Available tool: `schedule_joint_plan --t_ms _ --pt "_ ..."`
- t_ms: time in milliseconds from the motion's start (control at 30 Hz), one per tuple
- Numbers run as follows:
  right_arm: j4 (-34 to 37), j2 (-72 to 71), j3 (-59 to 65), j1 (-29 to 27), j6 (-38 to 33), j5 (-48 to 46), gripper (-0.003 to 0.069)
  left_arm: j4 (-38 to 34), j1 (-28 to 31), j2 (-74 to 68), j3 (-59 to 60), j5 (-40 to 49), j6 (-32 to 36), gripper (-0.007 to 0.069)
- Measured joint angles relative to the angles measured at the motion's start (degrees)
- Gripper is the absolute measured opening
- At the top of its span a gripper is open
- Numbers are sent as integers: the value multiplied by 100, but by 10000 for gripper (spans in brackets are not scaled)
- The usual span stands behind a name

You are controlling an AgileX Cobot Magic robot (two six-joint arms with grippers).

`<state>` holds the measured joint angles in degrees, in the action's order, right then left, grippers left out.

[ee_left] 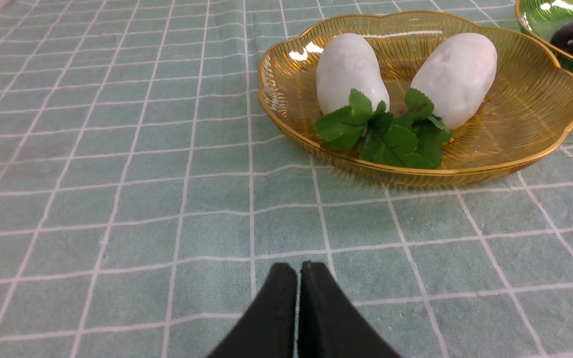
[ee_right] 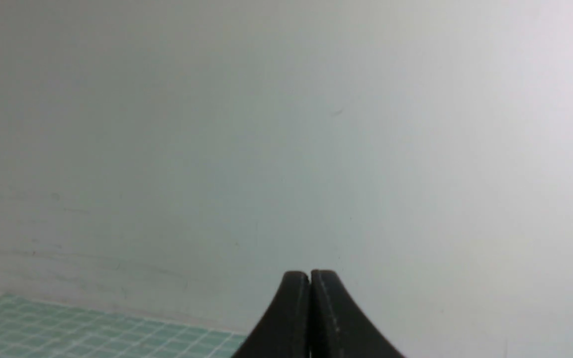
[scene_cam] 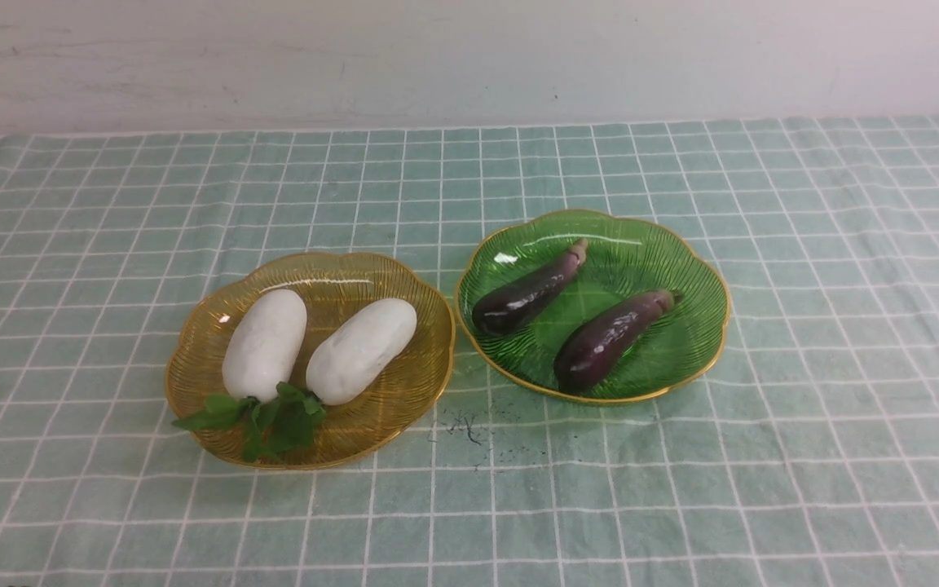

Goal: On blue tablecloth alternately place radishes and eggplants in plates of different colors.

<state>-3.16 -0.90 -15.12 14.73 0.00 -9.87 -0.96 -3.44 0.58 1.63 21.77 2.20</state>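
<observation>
Sorting looks finished: radishes [scene_cam: 319,346] in amber plate [scene_cam: 404,391] at 9 o'clock, eggplants [scene_cam: 567,322] in green plate [scene_cam: 681,269] at 3. My left gripper [ee_left: 299,271] and right gripper [ee_right: 310,278] are clenched empty; next move, stay clear.

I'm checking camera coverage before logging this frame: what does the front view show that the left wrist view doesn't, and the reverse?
Only the front view: both eggplants whole in the green plate, and the wall.
Only the left wrist view: the left gripper, fingers shut.
Both: two radishes in the amber plate, on the blue tablecloth.
</observation>
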Motion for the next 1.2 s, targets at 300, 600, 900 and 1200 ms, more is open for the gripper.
schedule_joint_plan --t_ms 300,600,900,1200 --pt "-105 0 772 -416 90 -115 -14 0 0 0 0 5 0 -8" --pt "-91 7 1669 -1886 113 -1018 -14 0 0 0 -5 10 0 -8" --pt "78 7 1640 -1934 126 -1201 -14 0 0 0 -5 10 0 -8" --pt "84 7 1640 -1934 126 -1201 -14 0 0 0 -5 10 0 -8"
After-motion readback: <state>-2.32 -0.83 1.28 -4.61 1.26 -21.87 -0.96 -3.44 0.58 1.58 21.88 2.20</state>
